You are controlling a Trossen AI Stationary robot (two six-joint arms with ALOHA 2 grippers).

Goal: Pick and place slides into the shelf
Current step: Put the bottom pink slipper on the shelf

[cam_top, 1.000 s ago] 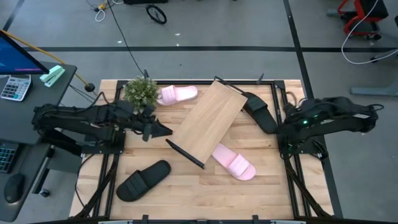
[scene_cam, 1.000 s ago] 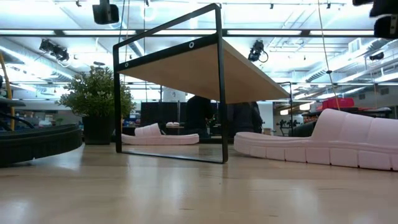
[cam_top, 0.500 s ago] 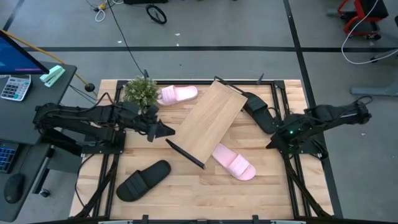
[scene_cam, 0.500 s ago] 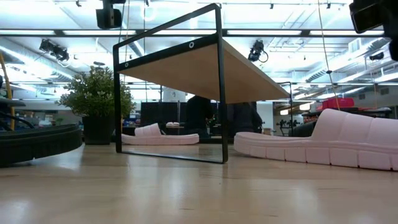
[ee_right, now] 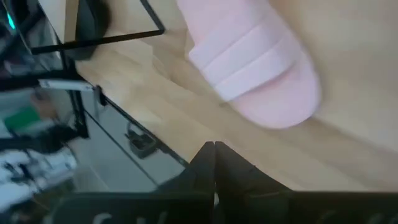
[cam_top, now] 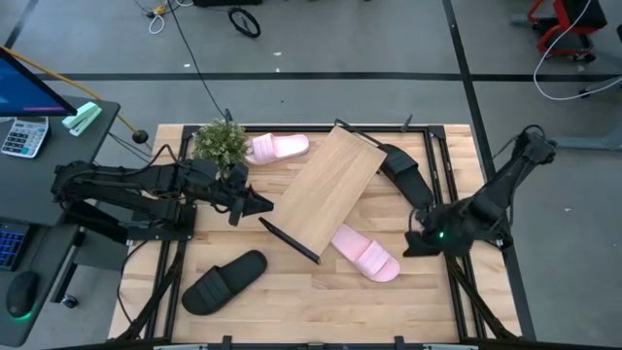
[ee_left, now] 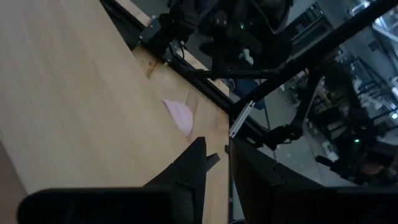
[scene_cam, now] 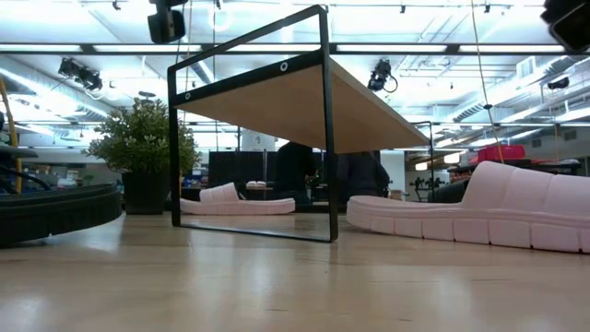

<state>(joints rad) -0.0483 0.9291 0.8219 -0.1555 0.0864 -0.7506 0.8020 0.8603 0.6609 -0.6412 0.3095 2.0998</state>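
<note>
The shelf point(cam_top: 326, 190) stands slantwise on its black end frames at mid-table, and also shows in the low view point(scene_cam: 295, 97). One pink slide point(cam_top: 367, 255) lies sole down, with its heel end under the shelf board. The other pink slide point(cam_top: 277, 148) lies by the plant. One black slide point(cam_top: 224, 282) lies near left and the other point(cam_top: 406, 175) lies far right. My left gripper point(cam_top: 262, 204) hovers at the shelf's left side, open by a narrow gap point(ee_left: 214, 158). My right gripper point(cam_top: 413, 243) is shut point(ee_right: 214, 146), just right of the near pink slide's toe point(ee_right: 273, 99).
A potted plant point(cam_top: 221, 143) stands at the far left, beside the pink slide. Black frame rails point(cam_top: 432, 165) run along the table's right side. Bare slatted wood lies along the near edge point(cam_top: 321, 311). A desk with a calculator point(cam_top: 24, 136) is off the table's left.
My right gripper has swung out from the table's right edge, going toward the near edge and the left. It has come down beside the toe of the near pink slide. The slides and the shelf have stayed where they were.
</note>
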